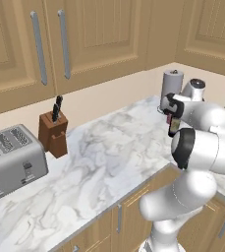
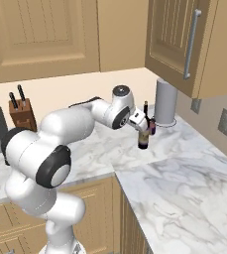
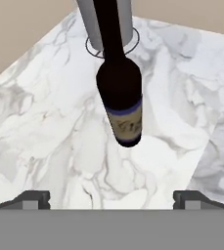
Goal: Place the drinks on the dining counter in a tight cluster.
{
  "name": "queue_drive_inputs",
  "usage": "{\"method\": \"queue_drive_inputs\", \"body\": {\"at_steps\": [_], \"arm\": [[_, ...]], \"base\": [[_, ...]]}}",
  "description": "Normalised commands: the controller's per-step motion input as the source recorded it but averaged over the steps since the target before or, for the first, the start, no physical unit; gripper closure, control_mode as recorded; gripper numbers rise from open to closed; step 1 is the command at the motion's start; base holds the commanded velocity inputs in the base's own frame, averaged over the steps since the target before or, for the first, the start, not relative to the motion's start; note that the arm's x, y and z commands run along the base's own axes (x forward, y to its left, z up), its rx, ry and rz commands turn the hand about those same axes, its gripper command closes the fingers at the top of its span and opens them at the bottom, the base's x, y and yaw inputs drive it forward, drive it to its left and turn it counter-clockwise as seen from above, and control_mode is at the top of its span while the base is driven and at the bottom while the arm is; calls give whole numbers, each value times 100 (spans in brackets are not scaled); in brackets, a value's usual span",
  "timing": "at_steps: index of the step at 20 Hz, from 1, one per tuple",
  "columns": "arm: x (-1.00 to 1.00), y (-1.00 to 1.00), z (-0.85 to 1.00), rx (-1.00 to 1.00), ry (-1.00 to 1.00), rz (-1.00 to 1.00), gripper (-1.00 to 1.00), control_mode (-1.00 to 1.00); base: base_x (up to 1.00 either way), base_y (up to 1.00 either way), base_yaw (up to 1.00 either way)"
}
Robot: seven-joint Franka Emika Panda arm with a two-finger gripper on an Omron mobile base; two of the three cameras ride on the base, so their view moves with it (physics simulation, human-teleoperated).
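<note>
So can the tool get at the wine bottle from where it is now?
Probably yes. The tool stands open, facing the upright wine bottle with bare marble counter between them. The grey cylinder stands behind the bottle, not in the way.

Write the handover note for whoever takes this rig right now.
Pincer: open, holding nothing, aimed at the wine bottle.
Wine bottle: upright on the marble corner counter, in front of the grey cylinder; the toaster and knife block stand on the same counter, further along.
Done: wine bottle set down beside the other drink.
Left: back the pincer away, leaving the bottle where it stands.
</note>
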Motion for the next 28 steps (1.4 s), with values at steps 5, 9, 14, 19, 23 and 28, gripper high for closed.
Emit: {"method": "queue_drive_inputs", "body": {"at_steps": [5, 9, 14, 19, 23, 28], "arm": [[-18, -10, 0, 0, -5, 0, -100, -100], [-31, -30, 0, 3, -8, 0, -100, -100], [-15, -31, 0, 10, -16, 2, -100, -100], [9, -66, -7, 13, -18, 50, -100, -100], [-33, -32, 7, 4, -10, 54, -100, -100], [-88, -3, 31, -4, -11, 32, -100, -100]], "base": [[0, 0, 0], [0, 0, 0], [0, 0, 0], [0, 0, 0], [0, 0, 0], [0, 0, 0]]}}
